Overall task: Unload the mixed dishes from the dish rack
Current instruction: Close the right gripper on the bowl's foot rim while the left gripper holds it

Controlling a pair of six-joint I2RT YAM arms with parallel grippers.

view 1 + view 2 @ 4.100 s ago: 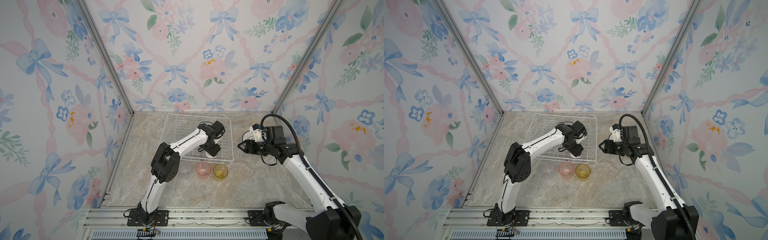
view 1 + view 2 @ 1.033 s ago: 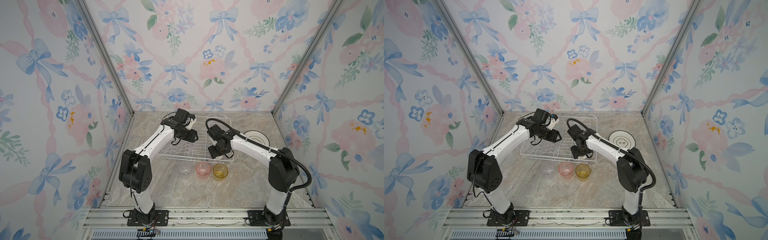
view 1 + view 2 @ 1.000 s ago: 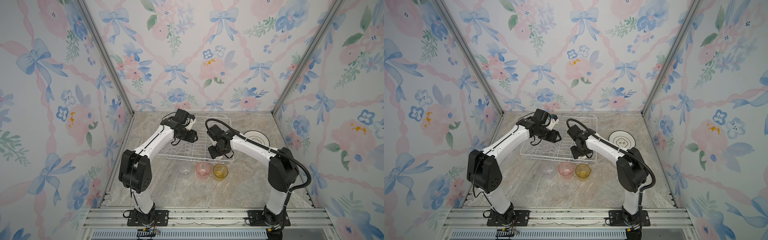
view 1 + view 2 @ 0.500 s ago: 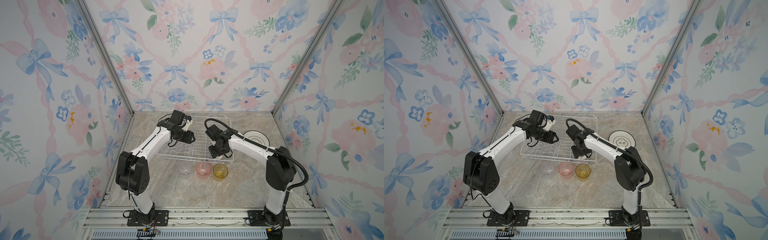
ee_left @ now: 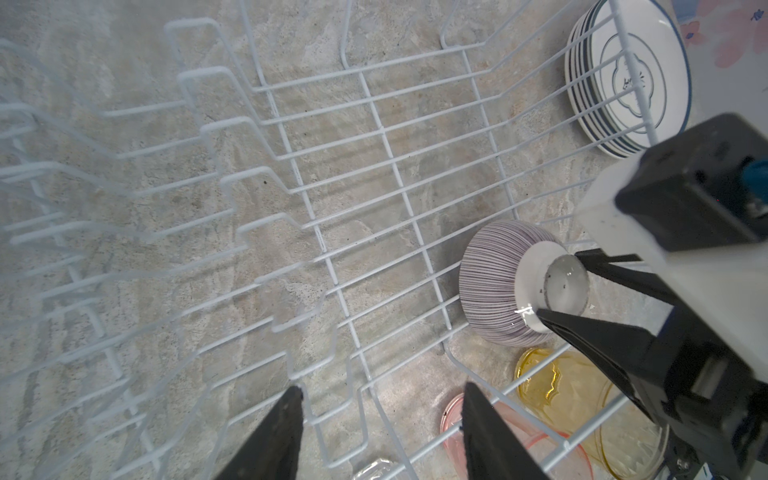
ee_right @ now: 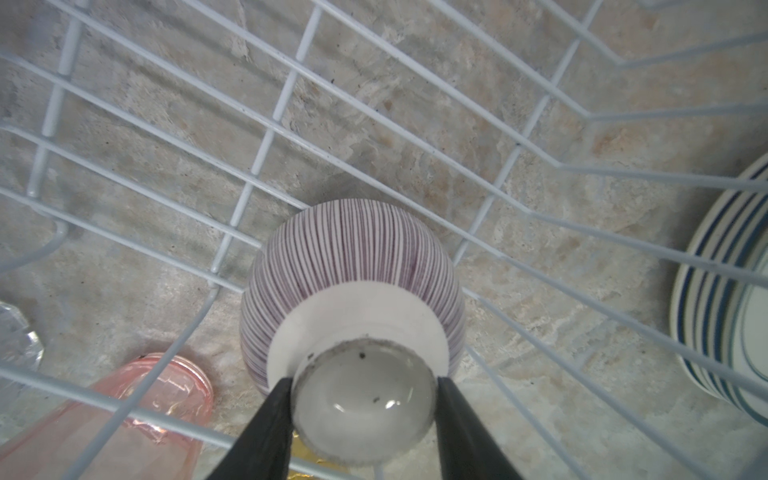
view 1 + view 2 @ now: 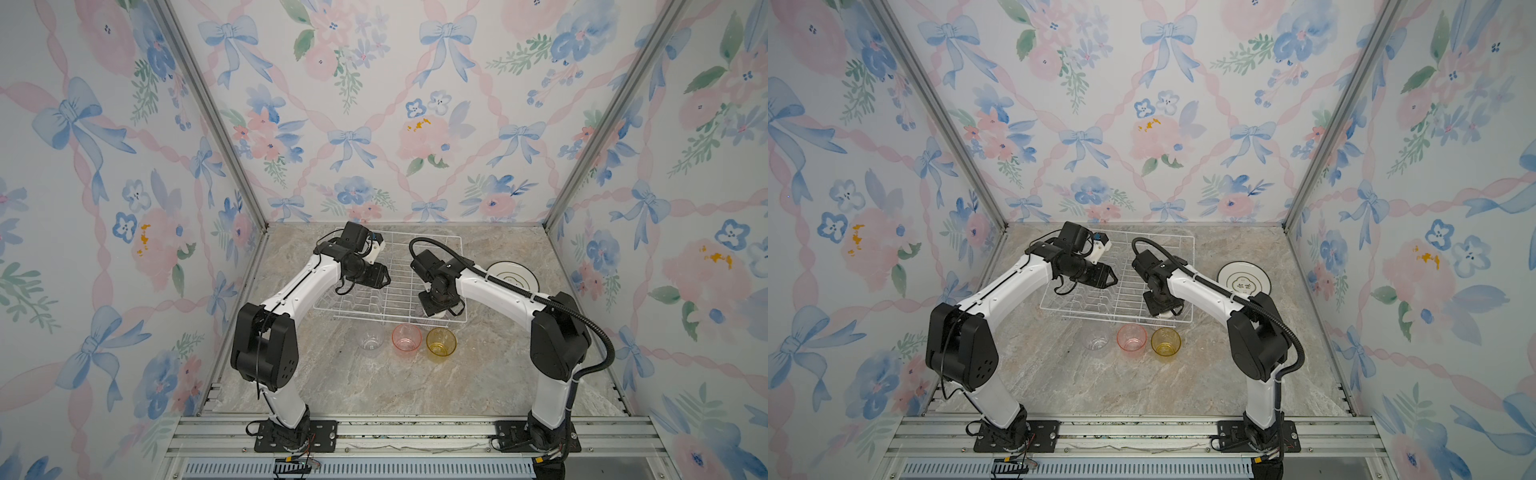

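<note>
The white wire dish rack (image 7: 424,239) (image 7: 1158,237) stands at the back of the table. In its near right corner a purple-striped bowl (image 6: 353,249) (image 5: 492,286) lies upside down. My right gripper (image 6: 363,382) (image 7: 440,305) reaches down from above, and its black fingers press on both sides of the bowl's grey foot ring. In both top views this gripper hides most of the bowl. My left gripper (image 5: 382,390) (image 7: 384,278) hovers open over the rack's plate dividers, holding nothing.
A stack of dark-rimmed plates (image 7: 512,275) (image 7: 1244,283) sits on the table right of the rack. A clear tumbler (image 7: 370,338), a pink tumbler (image 7: 406,337) and a yellow tumbler (image 7: 440,341) stand in a row just in front of the rack.
My right gripper's jaws have closed in onto the bowl's foot. My left gripper has drawn back a little to the left over the rack, still open.
</note>
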